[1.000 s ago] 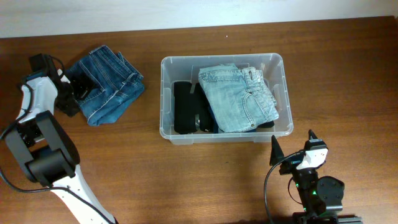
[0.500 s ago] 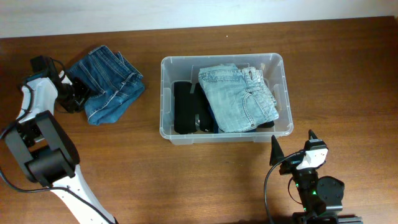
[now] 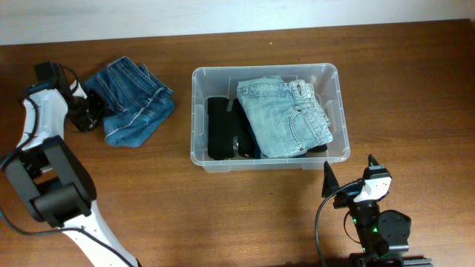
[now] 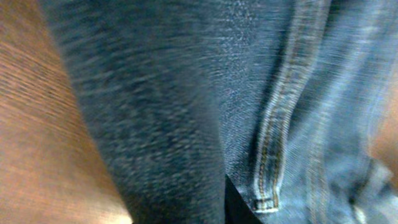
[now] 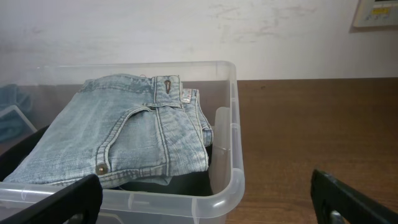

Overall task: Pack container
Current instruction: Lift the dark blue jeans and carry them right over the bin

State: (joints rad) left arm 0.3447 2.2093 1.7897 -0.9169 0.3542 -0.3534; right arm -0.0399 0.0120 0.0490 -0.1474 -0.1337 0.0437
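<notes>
The clear container (image 3: 265,70) stands mid-table and holds folded light-blue jeans (image 3: 286,119) over a black garment (image 3: 220,130). Dark blue jeans (image 3: 133,104) lie crumpled on the table to its left. My left gripper (image 3: 92,111) is at their left edge, its jaws closed on the denim. The left wrist view is filled with blurred blue jeans (image 4: 186,93) right against the camera. My right gripper (image 3: 349,166) waits in front of the container's front right corner, open and empty. Its view shows the container rim (image 5: 231,180) and the light jeans (image 5: 124,134).
Bare wooden table (image 3: 415,89) lies right of the container and along the front. A pale wall (image 5: 199,31) runs behind the table. The left arm's base (image 3: 52,189) stands at the front left, and the right arm's base (image 3: 380,230) at the front right.
My left gripper has closed from wide open onto the left edge of the dark blue jeans, and the cloth has bunched and shifted slightly. The right arm has not moved.
</notes>
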